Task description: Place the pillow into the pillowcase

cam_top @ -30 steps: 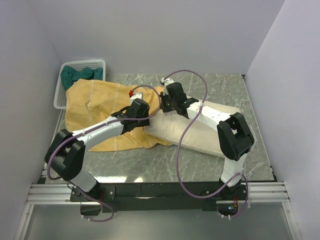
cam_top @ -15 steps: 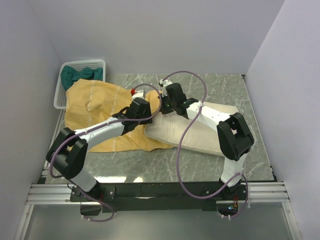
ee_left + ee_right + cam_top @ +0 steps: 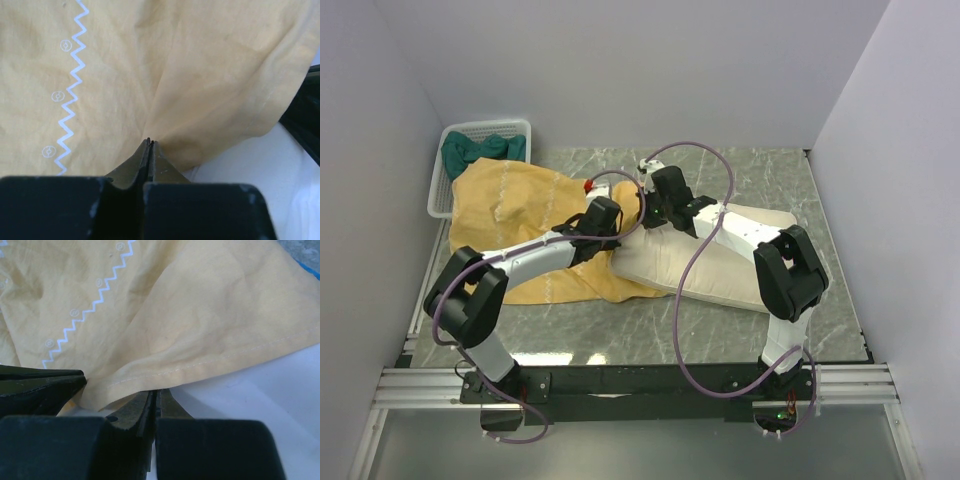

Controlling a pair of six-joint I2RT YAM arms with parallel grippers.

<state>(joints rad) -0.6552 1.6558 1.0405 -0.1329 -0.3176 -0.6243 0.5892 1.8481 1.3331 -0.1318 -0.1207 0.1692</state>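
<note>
The pillowcase (image 3: 510, 200) lies at the left of the table with its mustard-yellow side showing, marked with white zigzag lines. The cream-white pillow (image 3: 720, 265) lies to its right, its left end under the case's edge. My left gripper (image 3: 618, 234) is shut on a pinch of the yellow pillowcase (image 3: 175, 75), and creases run out from its tips (image 3: 150, 141). My right gripper (image 3: 642, 222) is shut at the stitched hem of the pillowcase (image 3: 175, 315), which drapes over its tips (image 3: 157, 390) just above the pillow (image 3: 250, 405). The two grippers sit close together.
A white basket (image 3: 485, 130) holding a dark green cloth (image 3: 470, 150) stands at the back left corner. White walls close in the left, back and right sides. The right arm's purple cable (image 3: 695, 250) loops over the pillow.
My left gripper slid right along the pillowcase toward the pillow's end and closed on the yellow fabric. The right gripper stayed shut where it was.
</note>
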